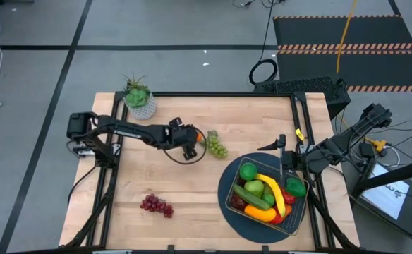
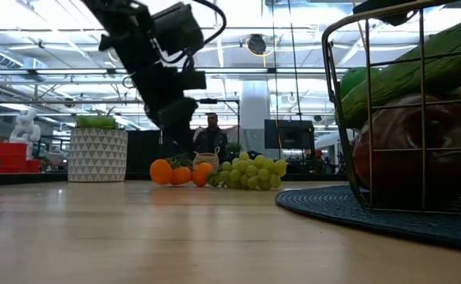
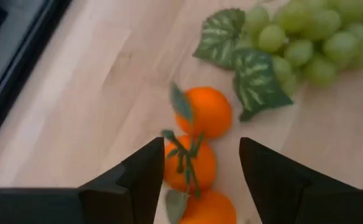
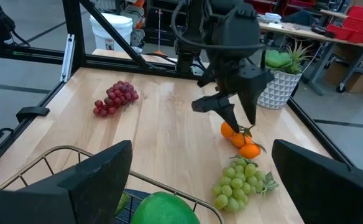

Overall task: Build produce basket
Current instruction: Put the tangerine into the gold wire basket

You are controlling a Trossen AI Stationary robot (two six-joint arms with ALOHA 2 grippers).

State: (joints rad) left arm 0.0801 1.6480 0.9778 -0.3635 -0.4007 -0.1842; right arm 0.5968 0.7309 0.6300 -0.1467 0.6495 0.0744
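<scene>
A stem of three small oranges (image 3: 194, 165) with green leaves lies on the wooden table, beside a bunch of green grapes (image 1: 217, 147). My left gripper (image 3: 197, 180) hangs open just above the oranges (image 4: 238, 138), pointing steeply down, one finger on either side of the middle orange. A bunch of purple grapes (image 1: 156, 205) lies toward the near left. The wire basket (image 1: 228, 201) stands on a round dark blue mat (image 1: 223, 180), holding a banana, a cucumber, limes, pears and red fruit. My right gripper (image 1: 283, 154) waits open above the basket's far right.
A potted plant (image 1: 140, 100) in a white patterned pot stands at the table's far left. Black frame rails run along the table's left and right edges. Bare wood lies between the purple grapes and the mat.
</scene>
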